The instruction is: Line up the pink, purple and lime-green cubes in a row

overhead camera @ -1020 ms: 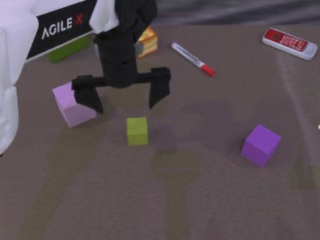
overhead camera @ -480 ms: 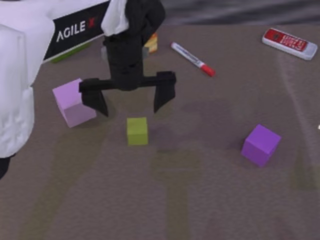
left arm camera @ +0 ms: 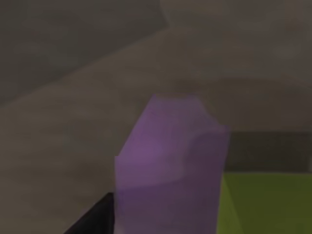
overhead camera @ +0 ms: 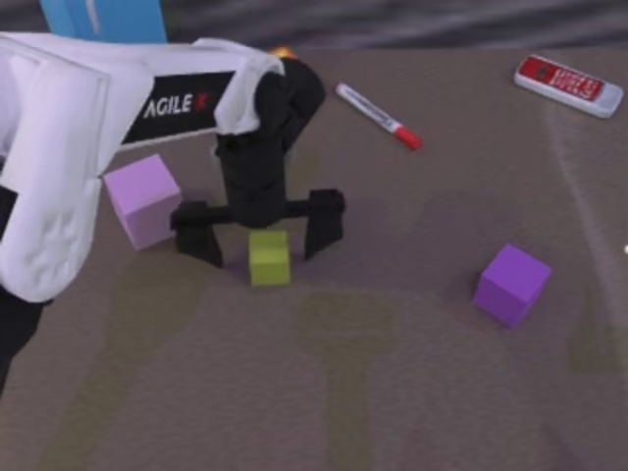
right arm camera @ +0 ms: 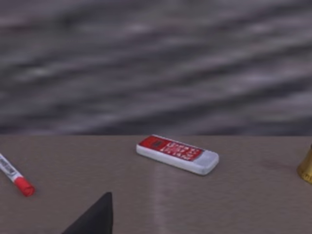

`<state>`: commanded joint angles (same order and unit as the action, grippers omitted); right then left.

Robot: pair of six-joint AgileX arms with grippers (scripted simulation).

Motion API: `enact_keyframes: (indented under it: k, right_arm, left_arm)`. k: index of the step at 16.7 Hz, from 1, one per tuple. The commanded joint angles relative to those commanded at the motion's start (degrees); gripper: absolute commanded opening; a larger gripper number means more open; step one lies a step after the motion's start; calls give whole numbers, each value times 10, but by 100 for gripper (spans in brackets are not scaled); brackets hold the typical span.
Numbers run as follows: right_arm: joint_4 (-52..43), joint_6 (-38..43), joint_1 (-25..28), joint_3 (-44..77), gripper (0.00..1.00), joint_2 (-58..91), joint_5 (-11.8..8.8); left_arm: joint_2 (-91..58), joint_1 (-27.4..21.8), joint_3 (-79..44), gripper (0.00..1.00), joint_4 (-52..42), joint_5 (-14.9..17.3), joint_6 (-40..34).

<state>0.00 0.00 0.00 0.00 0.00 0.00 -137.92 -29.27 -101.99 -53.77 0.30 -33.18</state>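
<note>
The left gripper [overhead camera: 261, 234] hung low over the table [overhead camera: 392, 373] with its two black fingers [overhead camera: 324, 221] spread wide and pointing down, holding nothing. The white left arm reached in from the table's left edge and bent down to it. The lime-green cube [overhead camera: 269, 257] sat on the table between the fingertips, its far edge tucked under the gripper body, with a gap to each finger. The pink cube [overhead camera: 143, 199] stood just to the left of the left-hand finger, near it but apart. The purple cube [overhead camera: 510, 284] lay well apart on the right side of the table.

Beyond the gripper lay a red-capped marker [overhead camera: 380, 116], and a red-and-white phone [overhead camera: 568, 85] rested near the far right corner. The left wrist view showed the lime-green cube close up at the frame's edge, with a purple-tinted cube [left arm camera: 170, 165] beside it. The right wrist view alone showed a brass-coloured object [right arm camera: 306, 165] to the right of the phone and only one dark fingertip of the right gripper [right arm camera: 92, 217], so I couldn't tell whether it was open.
</note>
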Motion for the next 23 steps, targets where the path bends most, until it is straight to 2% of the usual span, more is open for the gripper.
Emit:
enact_keyframes:
  k: [5,18,23]
  right_arm:
    - [0,0,0,0,100,0,0]
    - [0,0,0,0,100,0,0]
    - [0,0,0,0,100,0,0]
  left_arm:
    - [-5,0,7,100,10,0,0]
    - [-5,0,7,2,10,0,0]
    - [-5,0,7,0,10,0,0]
